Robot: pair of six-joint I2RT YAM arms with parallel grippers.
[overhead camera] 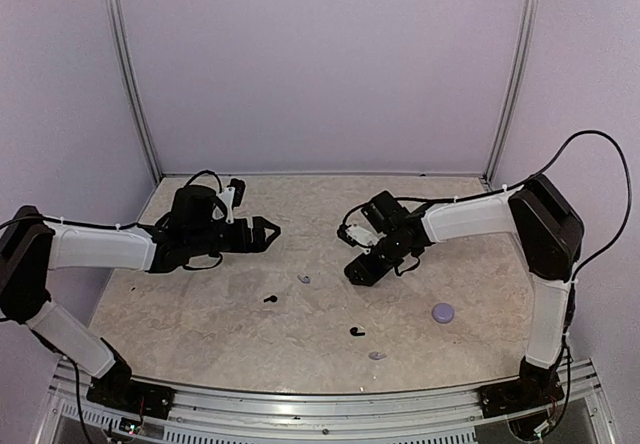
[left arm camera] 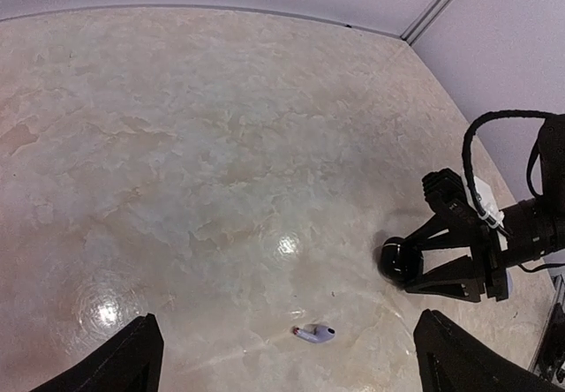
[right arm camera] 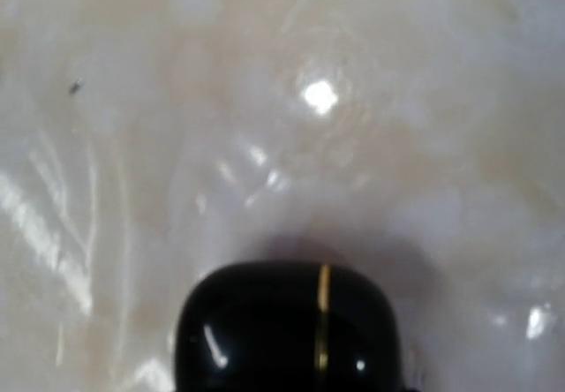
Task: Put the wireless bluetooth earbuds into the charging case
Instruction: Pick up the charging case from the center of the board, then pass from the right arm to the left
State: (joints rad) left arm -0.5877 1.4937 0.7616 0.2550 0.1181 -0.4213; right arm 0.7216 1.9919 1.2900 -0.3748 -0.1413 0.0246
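Overhead view of a marbled table (overhead camera: 200,309); my left claw (overhead camera: 275,232) hangs spread wide, grasping nothing; my right claw (overhead camera: 358,270) is clenched on the glossy black charging case (right arm camera: 291,330), low at the tabletop near the middle. All four earbuds lie loose outside it: a black earbud (overhead camera: 270,298) and a lavender earbud (overhead camera: 304,279) between my claws; a second black earbud (overhead camera: 357,331) and a second lavender earbud (overhead camera: 377,355) nearer my bases; a round lavender case (overhead camera: 442,312) sits further right.
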